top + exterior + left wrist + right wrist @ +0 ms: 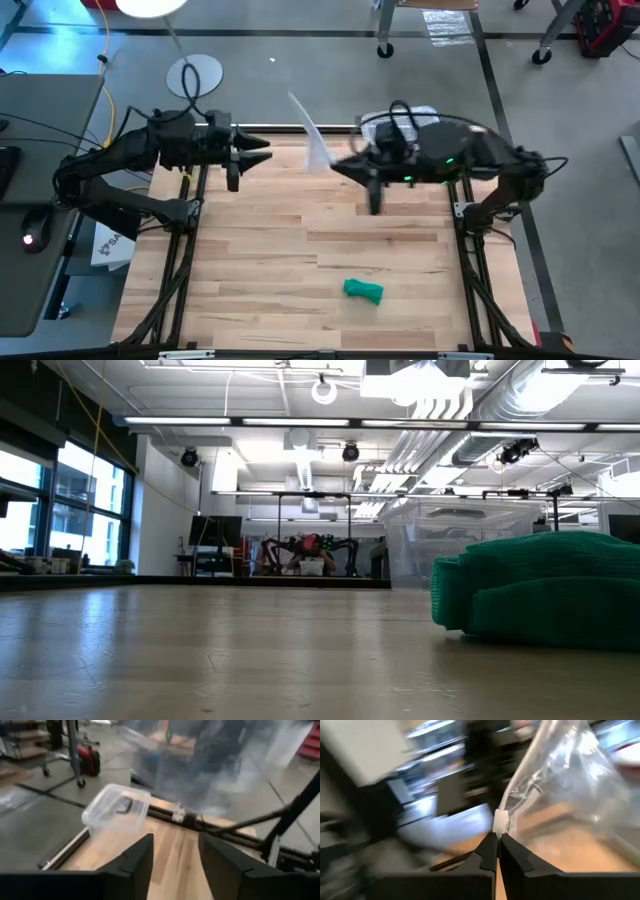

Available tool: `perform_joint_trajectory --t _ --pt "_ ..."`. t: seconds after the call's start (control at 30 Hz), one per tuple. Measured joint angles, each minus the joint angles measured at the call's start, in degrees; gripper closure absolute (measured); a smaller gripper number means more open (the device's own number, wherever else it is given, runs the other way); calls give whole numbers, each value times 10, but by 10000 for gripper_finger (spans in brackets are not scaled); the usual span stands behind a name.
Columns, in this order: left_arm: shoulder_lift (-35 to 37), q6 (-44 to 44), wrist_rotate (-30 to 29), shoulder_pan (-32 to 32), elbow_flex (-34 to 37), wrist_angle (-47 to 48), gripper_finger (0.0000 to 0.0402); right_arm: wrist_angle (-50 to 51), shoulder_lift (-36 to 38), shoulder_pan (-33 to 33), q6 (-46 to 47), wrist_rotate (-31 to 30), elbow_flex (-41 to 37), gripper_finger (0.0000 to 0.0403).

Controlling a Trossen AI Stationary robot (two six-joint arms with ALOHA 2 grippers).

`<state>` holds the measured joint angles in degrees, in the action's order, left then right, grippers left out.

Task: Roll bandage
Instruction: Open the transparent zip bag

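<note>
The bandage is a small green roll (363,290) lying on its side on the wooden table, toward the near edge; it fills the right of the low view (540,590). No gripper is near it. My right gripper (335,165) (498,837) hangs over the table's far part, pointing left, shut on a clear plastic bag (310,135). My left gripper (262,155) (175,845) faces it from the left, open, with nothing between its fingers. My right gripper pinches the clear plastic bag between its two fingertips at an edge, right by a small white tab (500,822). The fingers come in about level from the table's right. The bag stands up and away from the fingertips (555,775), lifted clear of the table.
A clear plastic box with a dark handle (117,810) (400,118) sits at the table's far edge, behind my right arm. Black rails (185,250) run along the table's left and right sides. Bare wood (300,250) lies between the grippers and the bandage.
</note>
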<state>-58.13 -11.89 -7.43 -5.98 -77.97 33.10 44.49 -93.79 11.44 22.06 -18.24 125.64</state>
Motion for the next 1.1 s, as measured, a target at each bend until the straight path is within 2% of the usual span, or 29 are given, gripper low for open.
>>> perform_joint_trajectory --t 0.1,0.23,0.33,0.43,0.53,0.7,0.77,0.83,0.9,1.1 --pt "-1 0 39 0 1 -9 223 20 23 -8 26 108 0 402" --pt "-2 0 106 0 1 -93 195 46 39 -16 35 226 0 402" --pt "-8 0 134 2 0 -170 183 46 44 -18 24 287 0 402" --pt "-23 0 165 5 0 -226 177 46 45 -18 19 313 0 403" --pt "-47 -30 199 12 0 -262 176 46 44 -18 12 313 0 403" --pt "-78 -113 332 19 0 -298 176 49 44 -18 15 303 0 403" --pt "-80 -128 366 23 0 -295 176 64 48 -14 30 302 0 403" --pt "-76 -134 361 28 0 -293 176 87 55 -6 40 290 0 403" --pt "-74 -123 331 40 0 -297 178 114 65 6 38 279 0 403" --pt "-96 -115 193 118 0 -325 183 157 94 35 20 231 0 403"
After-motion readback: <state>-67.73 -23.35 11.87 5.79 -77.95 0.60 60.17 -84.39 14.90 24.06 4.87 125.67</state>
